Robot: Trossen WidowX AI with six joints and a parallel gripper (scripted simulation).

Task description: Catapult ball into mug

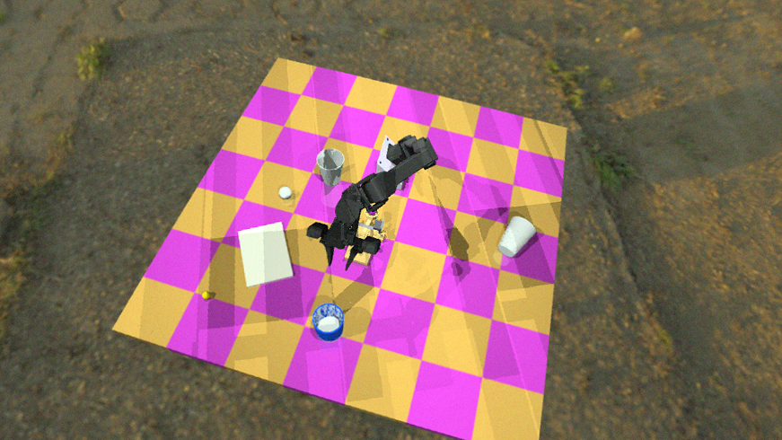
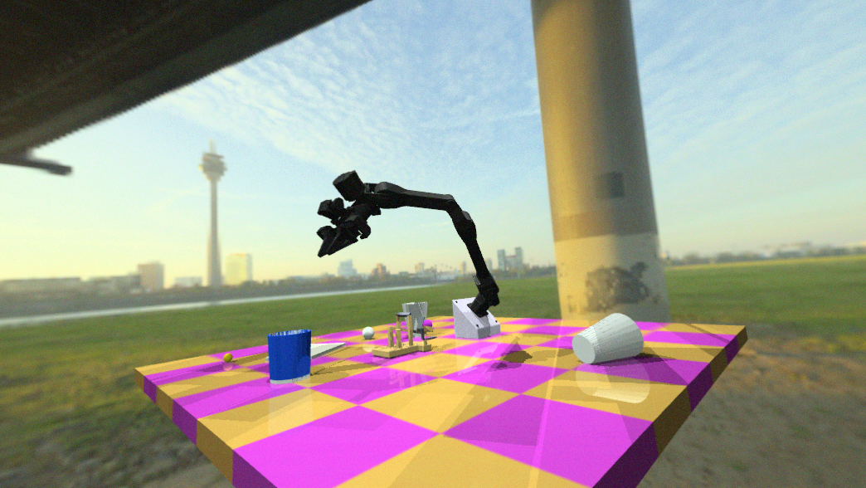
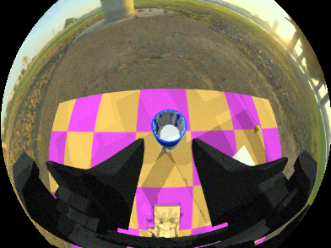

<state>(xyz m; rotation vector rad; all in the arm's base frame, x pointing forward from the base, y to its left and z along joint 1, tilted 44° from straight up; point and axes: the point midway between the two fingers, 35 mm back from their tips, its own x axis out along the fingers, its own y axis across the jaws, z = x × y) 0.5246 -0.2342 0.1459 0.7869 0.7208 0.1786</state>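
Magenta and ochre squares cover the tabletop (image 1: 390, 350) (image 2: 387, 424) (image 3: 116, 148), outdoors beside a round concrete pillar (image 2: 596, 151). From above, the black gripper (image 1: 338, 266) (image 2: 321, 254) (image 3: 168, 142) hangs near the table's middle, high over the surface, jaws partly open on nothing. Below sits the small tan wooden catapult (image 1: 360, 254) (image 2: 400, 349) (image 3: 167, 211); the upright blue cylindrical mug (image 1: 329, 335) (image 2: 289, 356) (image 3: 169, 141) stands at seven o'clock. Which ball is meant, I cannot tell: small yellow (image 1: 206, 294) (image 2: 227, 357) (image 3: 257, 129) and white ones (image 1: 285, 192) (image 2: 367, 333) lie on the table.
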